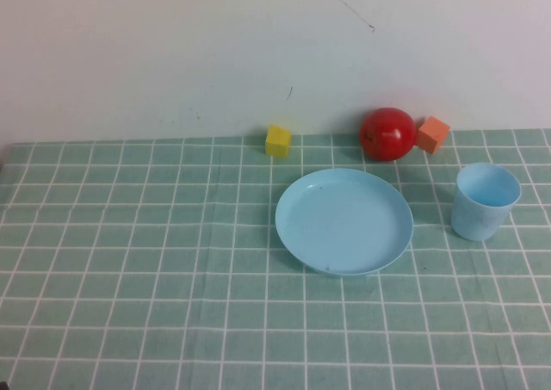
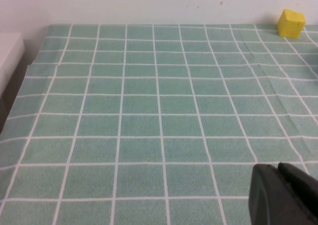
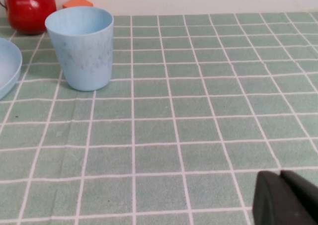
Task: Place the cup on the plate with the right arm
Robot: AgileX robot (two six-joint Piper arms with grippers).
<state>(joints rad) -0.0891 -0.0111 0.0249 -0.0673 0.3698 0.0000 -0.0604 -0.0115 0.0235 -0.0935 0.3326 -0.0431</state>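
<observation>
Right end effector shows only as a dark tip at the lower right of its wrist frame, well apart from the cup; I cannot tell whether it is spread or pressed together. Equally unreadable, the left end effector sits low right over bare worktop. Nothing is done yet: the cup stands upright right of centre, beside the empty plate, not touching. Reach, grasp, lift and placing all remain.
</observation>
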